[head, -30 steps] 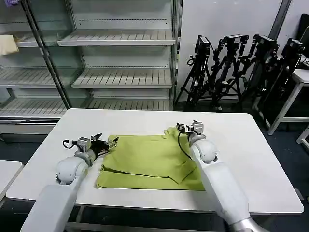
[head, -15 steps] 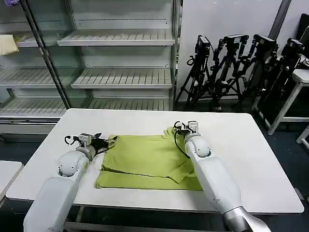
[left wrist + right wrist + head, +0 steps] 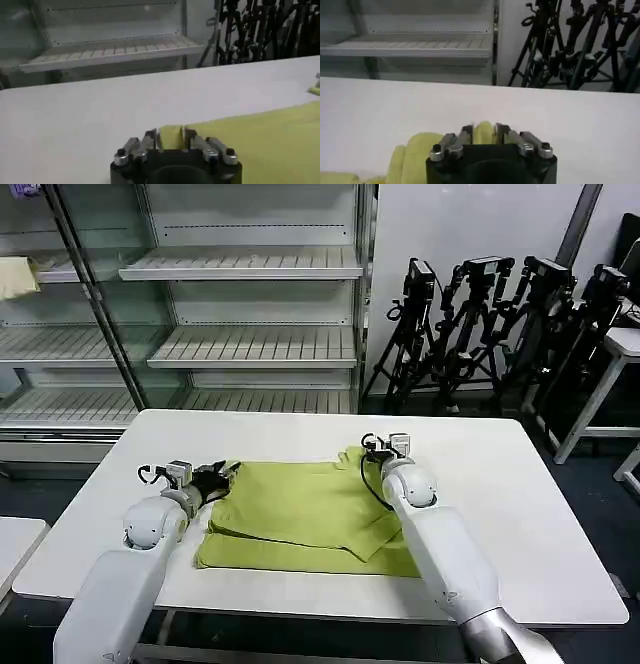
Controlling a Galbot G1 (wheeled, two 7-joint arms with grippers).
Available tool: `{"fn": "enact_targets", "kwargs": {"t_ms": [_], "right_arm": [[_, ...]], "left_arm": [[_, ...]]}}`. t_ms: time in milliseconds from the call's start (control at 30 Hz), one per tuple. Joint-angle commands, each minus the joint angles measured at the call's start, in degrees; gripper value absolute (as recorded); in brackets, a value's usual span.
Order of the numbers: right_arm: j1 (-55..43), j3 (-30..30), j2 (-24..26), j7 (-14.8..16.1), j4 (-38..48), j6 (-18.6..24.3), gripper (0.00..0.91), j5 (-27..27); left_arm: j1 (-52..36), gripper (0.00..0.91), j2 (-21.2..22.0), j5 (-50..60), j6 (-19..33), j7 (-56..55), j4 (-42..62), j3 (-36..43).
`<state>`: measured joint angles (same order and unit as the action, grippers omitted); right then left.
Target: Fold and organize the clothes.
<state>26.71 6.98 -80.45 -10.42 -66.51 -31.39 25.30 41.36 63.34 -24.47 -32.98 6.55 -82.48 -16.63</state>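
Lime T-shirt (image 3: 305,514) lies partly folded on my white table (image 3: 520,514); left gripper (image 3: 228,475) and right gripper (image 3: 372,449) each pinch a far corner.

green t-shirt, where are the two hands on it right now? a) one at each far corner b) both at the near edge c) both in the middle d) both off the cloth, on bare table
a: the left hand and the right hand each sit at a far corner of the green T-shirt, with green fabric between the fingers in both wrist views.
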Motion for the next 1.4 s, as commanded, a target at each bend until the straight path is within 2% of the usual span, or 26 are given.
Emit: {"fn": "enact_targets", "kwargs": {"t_ms": [33,133,267,433,600,833,1067,1133,1400], "right_arm": [[0.2,-0.1,0.3,2.0,-0.1,3.7,0.000,-0.3],[1.4,0.0,1.1,2.6,-3.6,5.5,0.000,-0.2],[4.3,0.3,2.8,0.6,-10.5,3.5,0.000,2.3],[9.4,1.1,5.0,-0.4,-19.6,2.0,0.000,4.8],[15.8,2.6,7.8,-0.4,-29.2,1.2,0.000,5.2],[24.4,5.3,11.1,0.1,-37.9,1.6,0.000,5.0],[33.4,8.3,13.2,1.2,-43.1,2.6,0.000,4.1],[35.2,8.5,13.3,2.0,-43.7,3.4,0.000,2.0],[38.3,11.2,13.2,2.2,-45.5,3.9,0.000,1.4]], "left_arm": [[0.2,0.010,0.0,-0.6,0.1,0.4,-1.4,-0.1],[0.9,0.010,-0.6,-1.2,0.3,0.3,-3.0,-0.6],[3.5,0.010,-1.5,-1.4,0.3,0.4,-6.1,-2.5],[9.0,0.010,-1.7,-2.2,1.4,0.2,-11.9,-5.8],[17.4,0.010,-2.3,-2.7,1.5,-0.2,-21.8,-8.3],[23.6,0.010,-2.4,-1.9,1.8,-0.8,-28.0,-10.2],[27.2,0.010,-2.2,-0.9,2.9,-0.9,-30.9,-11.0],[28.0,0.010,-2.3,-0.9,3.0,-1.0,-31.2,-11.1],[29.7,0.010,-2.6,-0.8,3.2,-1.1,-32.3,-11.5]]}}
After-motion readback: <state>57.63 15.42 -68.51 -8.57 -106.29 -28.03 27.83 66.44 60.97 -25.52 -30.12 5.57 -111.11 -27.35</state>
